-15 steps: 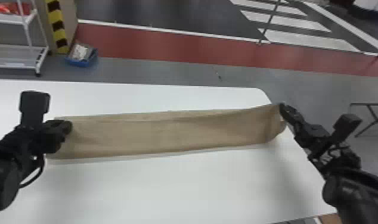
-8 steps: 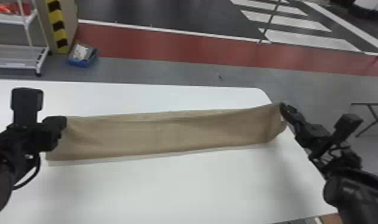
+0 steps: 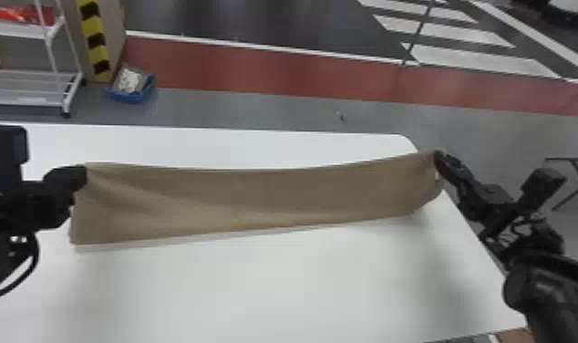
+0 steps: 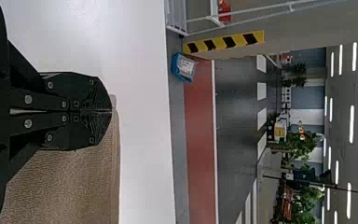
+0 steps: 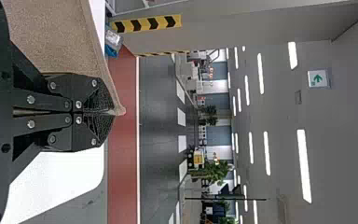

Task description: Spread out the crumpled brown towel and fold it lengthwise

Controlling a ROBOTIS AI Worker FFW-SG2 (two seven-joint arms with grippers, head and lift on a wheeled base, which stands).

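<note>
your left pincer, black with two flat fingers, is closed on a corner of the long brown woven towel; in the left wrist view the tips of the left pincer meet with the cloth's edge between them. your right pincer, black and flat-fingered as well, is clamped on the far corner at the towel's other end, and in the right wrist view a narrow point of cloth pokes out past the tips of the right pincer. you have the towel stretched as a long band from one pincer to the other, above the smooth white table, with soft creases fanning out from the left pincer and the band's near edge on your side of both pincers. the right pincer is by the table's right edge. well beyond the left pincer, past the table's far edge, a small blue plastic box sits on the floor; it holds something white and something grey, too blurred to name. left of that box, also beyond the left pincer, stands a white metal shelf rack, with bright red items on its upper shelf.
</note>
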